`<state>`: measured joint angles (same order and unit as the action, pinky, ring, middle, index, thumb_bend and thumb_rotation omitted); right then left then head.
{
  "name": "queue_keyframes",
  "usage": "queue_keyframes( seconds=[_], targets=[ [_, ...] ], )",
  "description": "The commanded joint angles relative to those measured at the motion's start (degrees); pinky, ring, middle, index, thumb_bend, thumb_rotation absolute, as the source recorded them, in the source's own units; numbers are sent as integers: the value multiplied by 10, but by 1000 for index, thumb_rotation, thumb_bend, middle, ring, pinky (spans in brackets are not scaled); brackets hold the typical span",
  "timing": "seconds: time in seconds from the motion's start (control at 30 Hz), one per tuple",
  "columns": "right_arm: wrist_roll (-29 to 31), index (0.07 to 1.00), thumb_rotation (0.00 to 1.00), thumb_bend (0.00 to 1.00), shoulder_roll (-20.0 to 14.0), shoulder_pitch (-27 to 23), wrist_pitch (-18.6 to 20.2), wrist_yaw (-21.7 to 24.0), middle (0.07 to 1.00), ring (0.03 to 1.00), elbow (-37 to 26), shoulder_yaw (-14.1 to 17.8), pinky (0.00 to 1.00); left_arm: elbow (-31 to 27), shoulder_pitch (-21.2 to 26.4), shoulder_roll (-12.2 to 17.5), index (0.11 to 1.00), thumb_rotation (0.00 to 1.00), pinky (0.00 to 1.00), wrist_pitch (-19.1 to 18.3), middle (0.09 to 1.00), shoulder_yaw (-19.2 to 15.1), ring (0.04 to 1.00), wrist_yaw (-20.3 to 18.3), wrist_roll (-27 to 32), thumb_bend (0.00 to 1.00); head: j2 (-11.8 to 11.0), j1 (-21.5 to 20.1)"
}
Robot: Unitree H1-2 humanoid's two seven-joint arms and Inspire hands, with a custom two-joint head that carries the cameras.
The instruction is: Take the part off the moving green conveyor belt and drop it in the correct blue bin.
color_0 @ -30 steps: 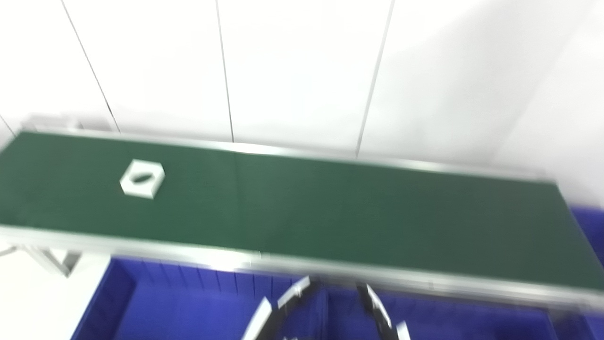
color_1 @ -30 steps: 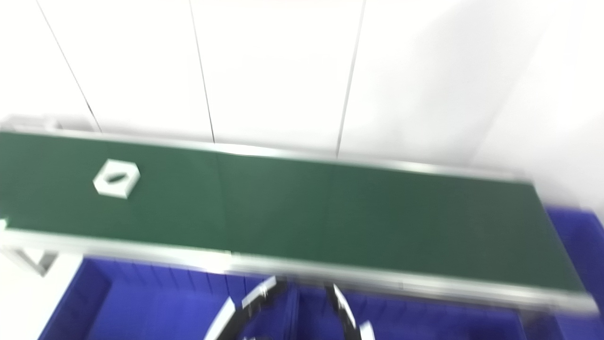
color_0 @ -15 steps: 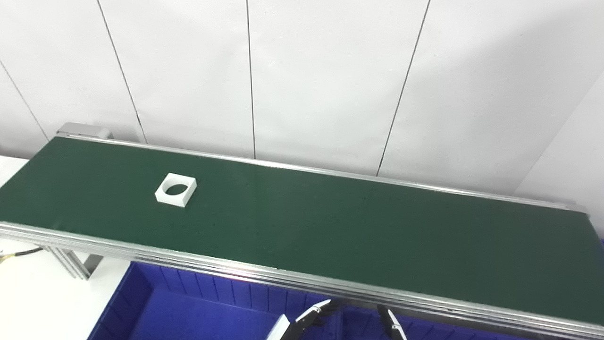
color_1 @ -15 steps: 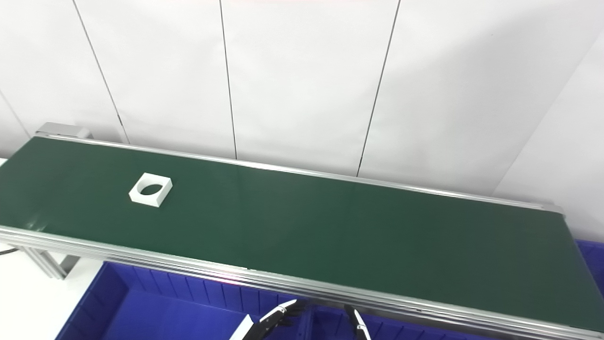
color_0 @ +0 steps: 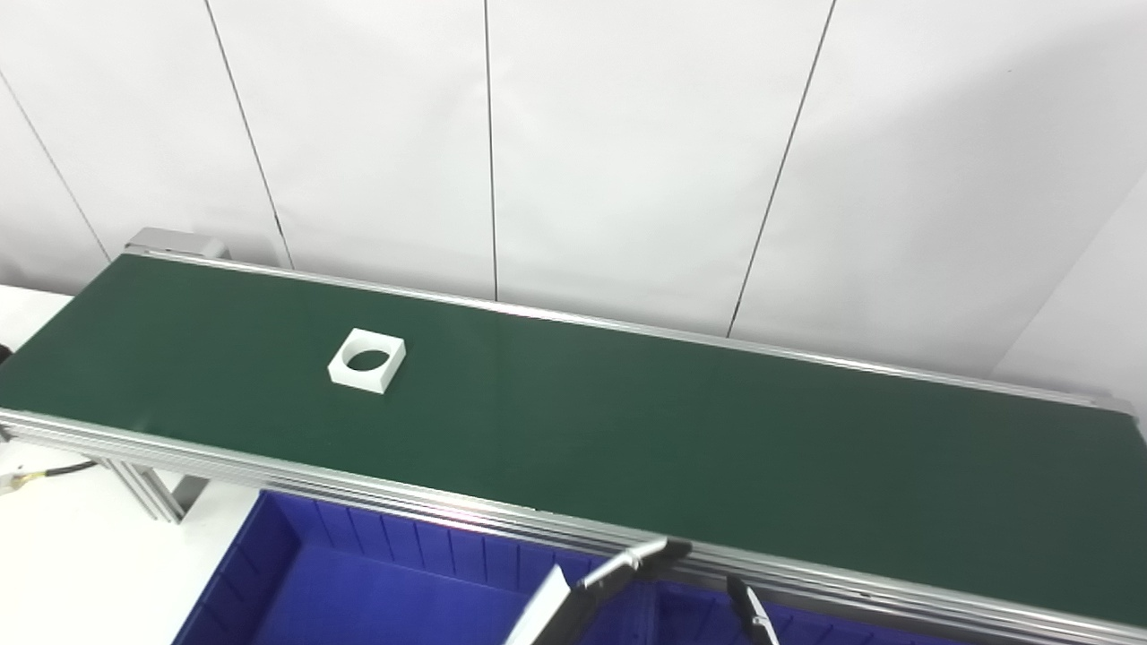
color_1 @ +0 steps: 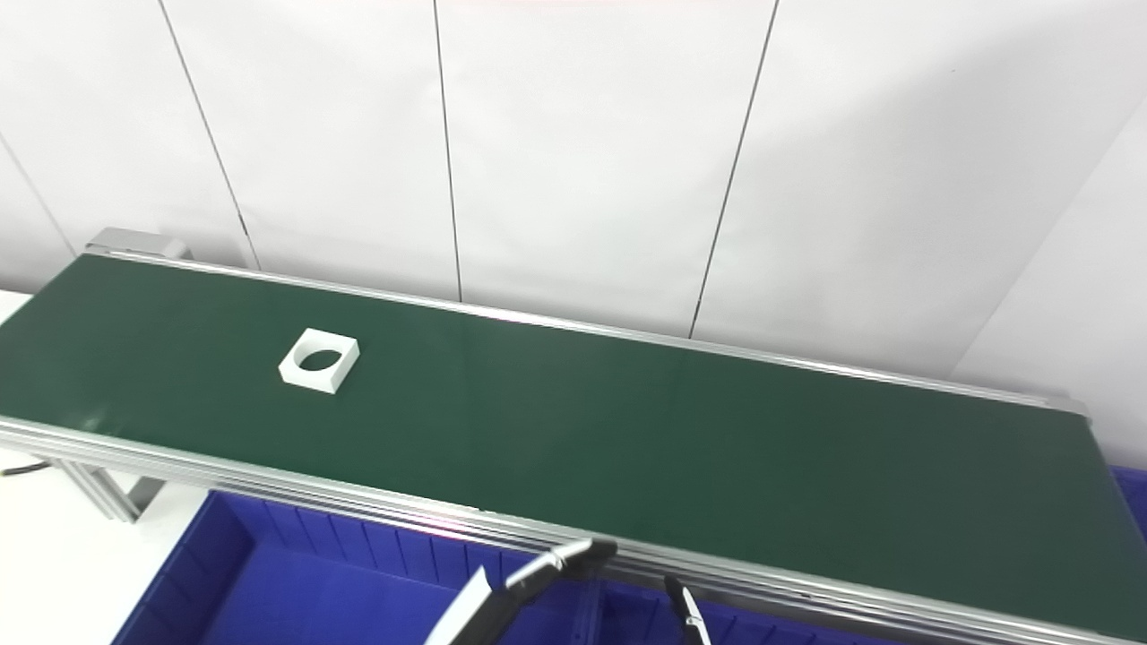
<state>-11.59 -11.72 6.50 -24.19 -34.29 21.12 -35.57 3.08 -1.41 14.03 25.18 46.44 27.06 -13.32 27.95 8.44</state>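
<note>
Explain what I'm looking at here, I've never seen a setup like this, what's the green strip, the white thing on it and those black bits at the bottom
Both pictures come from two cameras side by side on a humanoid robot's head, so they show one scene from slightly different spots. The long green strip is a conveyor belt with metal rails, set before a white panelled wall. The white square part with a round hole lies flat on the belt, toward its left end, touched by nothing. Below the near rail is a blue bin. The black bits at the bottom edge are fingertips of the robot's left hand and right hand. Too little shows to tell their pose; they appear to hold nothing.
</note>
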Motion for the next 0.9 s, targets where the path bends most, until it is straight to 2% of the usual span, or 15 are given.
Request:
queue_keyframes(
  seconds=[0.0,0.1,0.23,0.33,0.43,0.5,0.57,0.63,0.7,0.87],
  targets=[
    [-13,929,1000,919,1,-11,-27,-14,918,917,-10,-2,895,-45,17,7,849,826,785,17,854,12,828,22,-20,934,0,1],
    [-17,928,1000,900,-1,-14,-27,-20,910,904,-8,-6,868,-82,32,19,851,782,784,17,853,25,834,40,-32,919,-1,1],
    [-9,930,1000,886,-2,-16,-27,-12,915,919,-11,-8,900,-124,56,32,867,843,792,17,865,16,853,50,-63,915,-1,3],
    [-6,928,1000,886,0,-18,-27,-11,914,923,-10,-9,907,-135,77,43,900,911,793,17,890,-13,871,36,-92,904,-2,2],
    [-9,932,1000,886,2,-21,-27,-14,910,922,-6,-12,902,-129,99,51,918,883,812,17,905,-38,884,17,-90,933,-3,0],
    [-8,932,1000,904,5,-21,-27,-13,909,923,-4,-11,899,-121,113,52,929,835,832,17,919,-59,897,-2,-93,908,-4,-2],
    [-8,932,1000,913,8,-20,-27,-12,909,925,-5,-10,900,-118,121,47,948,831,853,17,933,-87,912,-28,-104,897,-4,-4],
    [-6,930,1000,912,10,-19,-27,-12,909,926,-8,-10,908,-119,130,41,963,841,868,16,938,-114,919,-63,-105,904,-3,-7],
    [-3,935,1000,902,11,-18,-27,-11,912,929,-10,-11,925,-119,144,37,956,795,871,16,929,-135,910,-97,-98,901,-2,-8],
    [-1,936,1000,900,14,-18,-27,-10,905,913,-11,-11,908,-103,186,35,934,761,839,10,907,-191,880,-168,-119,969,-2,-9]
  ],
)
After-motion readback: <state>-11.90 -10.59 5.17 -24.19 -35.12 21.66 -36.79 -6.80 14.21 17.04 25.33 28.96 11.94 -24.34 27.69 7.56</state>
